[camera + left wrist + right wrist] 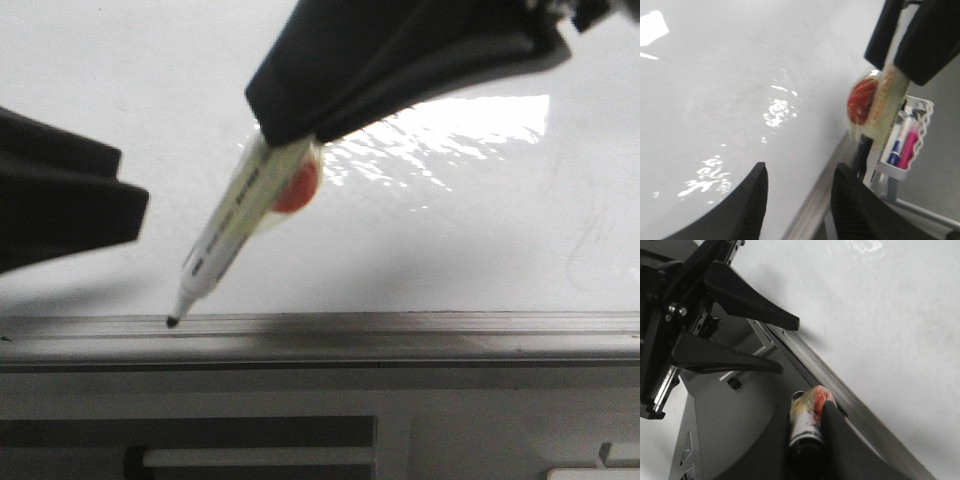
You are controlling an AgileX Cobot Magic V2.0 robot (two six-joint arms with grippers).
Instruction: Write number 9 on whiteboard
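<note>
My right gripper (300,135) is clamped on a marker (240,220), both fingers pressed against its upper barrel. My left gripper (140,215) hangs apart from it, fingers (752,200) spread with nothing between them.

Surface: the whiteboard (450,240) is glossy white, with a bright glare patch (470,125) in the front view and scattered reflections in the left wrist view. Faint grey smudges (585,245) lie toward its right side. A grey metal rail (400,335) runs along the near edge. I can find no drawn 9 on the board in any view; only the smudges show.

Surroundings: just past the rail, off the board, a white tray (902,145) holds a blue pen (895,150) and a pink one (910,145). Grey panels sit below the rail in the front view.

Marker: white barrel with dark lettering and a red-orange blob (295,185) taped to its side. Its long axis is tilted, running from the gripper down and to the left in the front view. The dark tip (172,322) points down at the rail and sits at the rail's upper edge, at the board's border, not on the white surface. Whether it touches the metal I cannot tell.
</note>
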